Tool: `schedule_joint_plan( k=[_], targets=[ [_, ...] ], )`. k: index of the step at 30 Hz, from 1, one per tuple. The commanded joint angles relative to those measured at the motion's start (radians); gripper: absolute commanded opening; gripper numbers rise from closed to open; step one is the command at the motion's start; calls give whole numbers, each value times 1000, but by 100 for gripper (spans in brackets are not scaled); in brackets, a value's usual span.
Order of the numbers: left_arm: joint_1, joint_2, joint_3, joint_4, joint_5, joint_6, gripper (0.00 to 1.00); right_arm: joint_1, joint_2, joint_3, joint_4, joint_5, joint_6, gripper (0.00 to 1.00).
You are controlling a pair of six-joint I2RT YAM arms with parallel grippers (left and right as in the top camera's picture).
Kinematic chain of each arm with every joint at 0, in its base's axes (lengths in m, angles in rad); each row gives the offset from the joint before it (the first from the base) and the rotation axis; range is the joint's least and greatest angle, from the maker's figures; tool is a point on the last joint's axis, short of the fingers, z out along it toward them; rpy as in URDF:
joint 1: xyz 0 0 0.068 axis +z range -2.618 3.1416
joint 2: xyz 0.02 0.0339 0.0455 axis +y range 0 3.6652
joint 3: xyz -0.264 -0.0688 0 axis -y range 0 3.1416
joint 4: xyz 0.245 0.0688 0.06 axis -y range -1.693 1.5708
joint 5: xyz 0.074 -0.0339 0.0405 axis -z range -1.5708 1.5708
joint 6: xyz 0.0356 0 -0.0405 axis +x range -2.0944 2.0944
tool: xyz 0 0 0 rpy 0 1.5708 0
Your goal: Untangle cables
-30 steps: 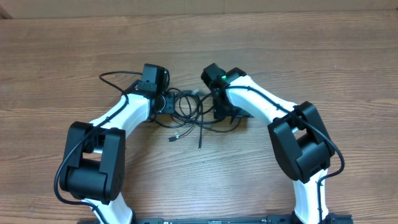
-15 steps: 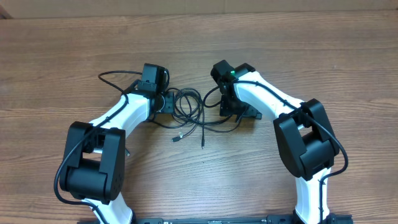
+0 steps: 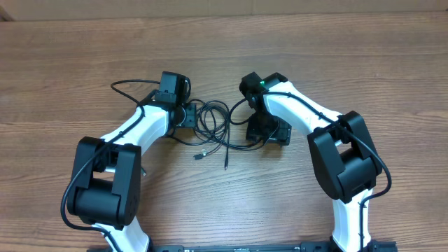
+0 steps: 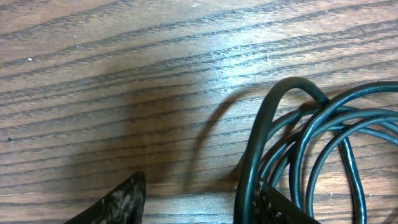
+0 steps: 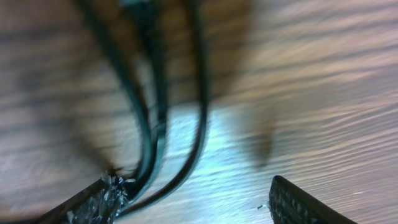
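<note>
Down at the near edge, the brown wood-grain counter (image 3: 231, 210) fills most of the overhead view, its grain running side to side. The white-and-black left arm (image 3: 143, 126) and the white-and-black right arm (image 3: 301, 112) both lean in toward the middle.

First thing past the bases: two loose ends, a small plug (image 3: 199, 155) and a slim straight plug (image 3: 226, 166), lying on the wood near each other. Follow them up and here's the knot. The thin black cables (image 3: 210, 120) are coiled in overlapping loops on the counter, right between the two tools.

The left tool (image 3: 187, 115) sits at the left side of the coil, low over the wood. Its wrist camera shows the jaws partly apart with nothing pinched. One loop of cable runs down just inside one dark finger (image 4: 280, 208), and the other finger (image 4: 118, 205) stands well off over plain grain.

On the other side, the right tool (image 3: 266, 131) is down by the right fringe of the tangle. Its wrist picture is blurred, but the jaws stand wide. Three strands sweep down to one finger (image 5: 93, 202); whether they touch it, I can't tell. The opposite finger (image 5: 305, 205) has only wood near it. Neither tool is gripping anything.

Far back, the counter ends in a straight edge with a paler strip (image 3: 280, 5) beyond.
</note>
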Motion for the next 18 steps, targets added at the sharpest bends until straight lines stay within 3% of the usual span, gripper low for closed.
schedule_joint_plan(
  k=[1, 18],
  targets=[
    [5, 12, 21, -2, -16, 26, 53, 7, 34, -39, 2, -146, -16, 75],
    [5, 12, 21, -2, -13, 23, 53, 185, 34, -39, 66, -182, -16, 76]
  ],
)
